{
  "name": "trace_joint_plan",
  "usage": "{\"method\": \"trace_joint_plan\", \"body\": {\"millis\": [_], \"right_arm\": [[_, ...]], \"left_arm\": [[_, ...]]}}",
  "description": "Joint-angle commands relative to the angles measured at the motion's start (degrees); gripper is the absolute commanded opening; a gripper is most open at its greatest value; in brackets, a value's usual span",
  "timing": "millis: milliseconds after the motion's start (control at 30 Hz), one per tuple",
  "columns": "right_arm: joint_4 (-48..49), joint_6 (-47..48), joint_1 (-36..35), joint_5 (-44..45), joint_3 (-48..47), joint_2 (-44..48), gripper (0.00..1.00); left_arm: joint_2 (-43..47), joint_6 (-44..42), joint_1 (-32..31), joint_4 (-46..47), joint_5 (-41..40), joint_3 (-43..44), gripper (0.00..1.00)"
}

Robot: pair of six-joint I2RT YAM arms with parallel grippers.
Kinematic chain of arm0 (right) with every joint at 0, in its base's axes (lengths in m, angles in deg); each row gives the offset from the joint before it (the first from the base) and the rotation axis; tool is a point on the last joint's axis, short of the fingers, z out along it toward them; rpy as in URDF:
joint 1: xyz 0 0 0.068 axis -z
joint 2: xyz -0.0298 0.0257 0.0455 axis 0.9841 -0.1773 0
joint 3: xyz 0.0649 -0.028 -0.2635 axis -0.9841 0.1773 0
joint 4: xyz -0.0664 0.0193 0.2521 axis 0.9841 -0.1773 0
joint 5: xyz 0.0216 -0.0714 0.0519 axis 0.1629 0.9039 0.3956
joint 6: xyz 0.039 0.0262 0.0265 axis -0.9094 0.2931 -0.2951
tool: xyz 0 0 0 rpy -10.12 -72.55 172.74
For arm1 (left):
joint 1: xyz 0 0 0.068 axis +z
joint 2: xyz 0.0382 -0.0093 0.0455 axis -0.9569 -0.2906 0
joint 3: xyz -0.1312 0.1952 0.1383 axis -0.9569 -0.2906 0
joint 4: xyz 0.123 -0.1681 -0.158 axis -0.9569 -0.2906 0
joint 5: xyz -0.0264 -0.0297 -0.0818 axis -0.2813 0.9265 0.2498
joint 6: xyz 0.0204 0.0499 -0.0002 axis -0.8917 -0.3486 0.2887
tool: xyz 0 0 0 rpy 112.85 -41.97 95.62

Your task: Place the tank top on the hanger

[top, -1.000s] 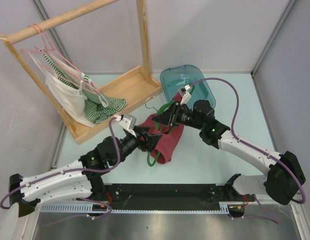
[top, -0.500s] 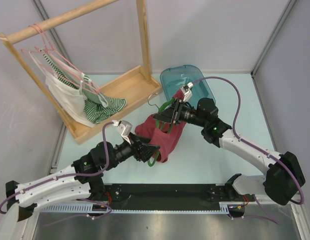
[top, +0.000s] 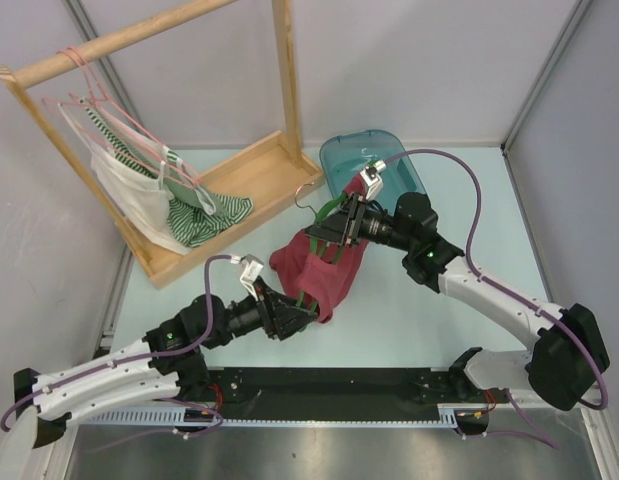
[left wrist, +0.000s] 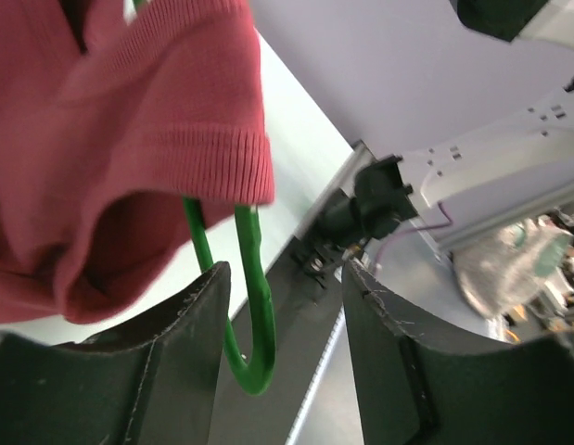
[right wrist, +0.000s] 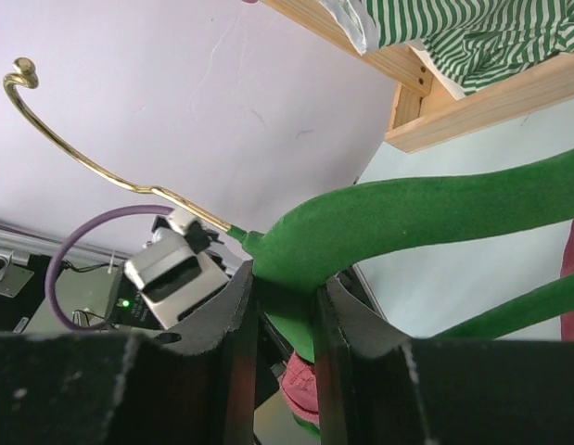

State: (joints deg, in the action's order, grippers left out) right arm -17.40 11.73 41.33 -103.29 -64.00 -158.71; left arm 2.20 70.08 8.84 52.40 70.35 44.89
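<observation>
Mid-table, the right gripper point(right wrist: 285, 287) is clamped on the neck of the green hanger point(right wrist: 407, 218), with the red tank top point(top: 319, 275) draped over it. The left gripper point(left wrist: 285, 273), jaws apart, straddles the hanger's bare near corner; it should pinch the plastic, not the hem.

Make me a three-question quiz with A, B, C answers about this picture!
1. Where does the striped top hang?
A on a robot arm
B on the wooden rack
C flat on the table

2. What colour is the tank top?
A blue
B white
C dark red

3. The right hand is
A shut on the hanger
B open and empty
C holding a cup

Answers:
1 B, it dangles under the rack's bar.
2 C, red cloth drapes the hanger.
3 A, both fingers squeeze its green neck.
</observation>
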Motion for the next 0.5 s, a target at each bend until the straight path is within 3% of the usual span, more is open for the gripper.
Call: {"method": "trace_joint_plan", "body": {"millis": [0,467], "right_arm": [[3.13,0.28,0.31,-1.54,-3.36,0.4,0.07],[6.73,-2.35,0.4,-8.92,-4.15,-2.06,0.07]], "left_arm": [[0.91,5.5,-0.07,7.23,6.16,-2.65,0.55],[4.95,12.27,5.12,19.28,15.66,-8.19,0.38]]}}
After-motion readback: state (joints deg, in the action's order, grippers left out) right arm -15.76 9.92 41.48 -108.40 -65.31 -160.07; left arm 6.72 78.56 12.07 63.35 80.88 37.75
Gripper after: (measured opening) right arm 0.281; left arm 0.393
